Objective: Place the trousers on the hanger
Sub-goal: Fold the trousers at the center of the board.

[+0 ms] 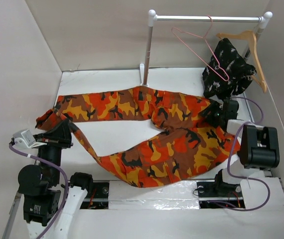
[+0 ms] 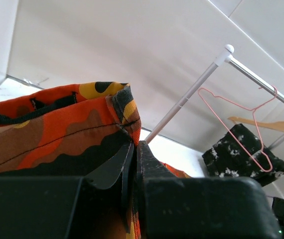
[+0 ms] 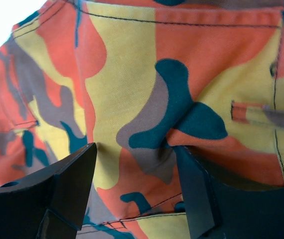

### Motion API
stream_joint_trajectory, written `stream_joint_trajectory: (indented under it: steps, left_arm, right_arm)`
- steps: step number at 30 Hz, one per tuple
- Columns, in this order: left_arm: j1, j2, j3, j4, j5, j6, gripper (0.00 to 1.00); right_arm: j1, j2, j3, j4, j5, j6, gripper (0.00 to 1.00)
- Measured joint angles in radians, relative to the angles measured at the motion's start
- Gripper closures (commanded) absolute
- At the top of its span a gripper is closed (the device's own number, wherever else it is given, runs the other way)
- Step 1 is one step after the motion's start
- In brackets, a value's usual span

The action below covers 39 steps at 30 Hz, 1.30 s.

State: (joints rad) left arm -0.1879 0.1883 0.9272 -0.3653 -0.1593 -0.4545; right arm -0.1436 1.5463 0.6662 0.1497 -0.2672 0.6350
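The camouflage trousers (image 1: 147,134) lie spread on the white table, legs reaching left, waist at the right. My left gripper (image 1: 61,130) is shut on a leg cuff; in the left wrist view the jaws (image 2: 134,149) pinch the cloth (image 2: 57,129). My right gripper (image 1: 216,113) is open and presses down on the waist end; the right wrist view shows its fingers apart (image 3: 134,164) over the cloth (image 3: 147,74). The pink wire hanger (image 1: 202,47) hangs on the rail, also in the left wrist view (image 2: 241,124).
A white rail (image 1: 207,18) on a post (image 1: 147,50) stands at the back. A wooden hanger (image 1: 251,50) with a black-and-white garment (image 1: 227,69) hangs at its right end. Walls close in left, right and behind.
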Motion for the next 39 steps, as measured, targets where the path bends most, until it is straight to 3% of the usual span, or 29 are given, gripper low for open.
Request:
stream_joint_trajectory:
  steps: [6, 10, 13, 19, 22, 25, 31, 36, 39]
  left_arm:
    - [-0.016, -0.026, -0.017, -0.005, -0.023, 0.038, 1.00]
    - [-0.040, -0.038, -0.058, 0.000, -0.024, 0.047, 1.00]
    - [-0.053, -0.049, -0.101, 0.008, -0.017, 0.050, 1.00]
    - [-0.090, -0.073, -0.160, 0.025, -0.014, 0.050, 1.00]
    - [-0.124, -0.095, -0.161, 0.033, -0.018, 0.052, 1.00]
    - [-0.152, -0.123, -0.161, 0.043, -0.033, 0.053, 1.00]
    - [-0.204, -0.163, -0.161, 0.048, -0.060, 0.053, 1.00]
    - [-0.246, -0.174, -0.148, 0.044, -0.109, 0.060, 1.00]
    - [-0.259, -0.174, -0.135, 0.039, -0.145, 0.068, 1.00]
  right_arm:
    - [0.052, 0.132, 0.117, 0.055, -0.095, 0.018, 0.28]
    - [0.073, 0.085, 0.139, 0.030, -0.103, -0.022, 0.20]
    - [0.034, -0.096, 0.078, -0.014, -0.055, -0.050, 0.18]
    - [-0.227, -0.622, -0.203, -0.116, 0.115, -0.049, 0.40]
    - [-0.343, -0.763, -0.323, -0.253, 0.148, -0.011, 0.39]
    - [-0.369, -0.842, -0.368, -0.409, 0.189, 0.052, 0.39]
    - [-0.387, -0.846, -0.363, -0.539, 0.281, 0.151, 0.30]
    - [-0.378, -0.698, -0.301, -0.604, 0.356, 0.247, 0.32]
    - [-0.355, -0.645, -0.281, -0.614, 0.391, 0.291, 0.39]
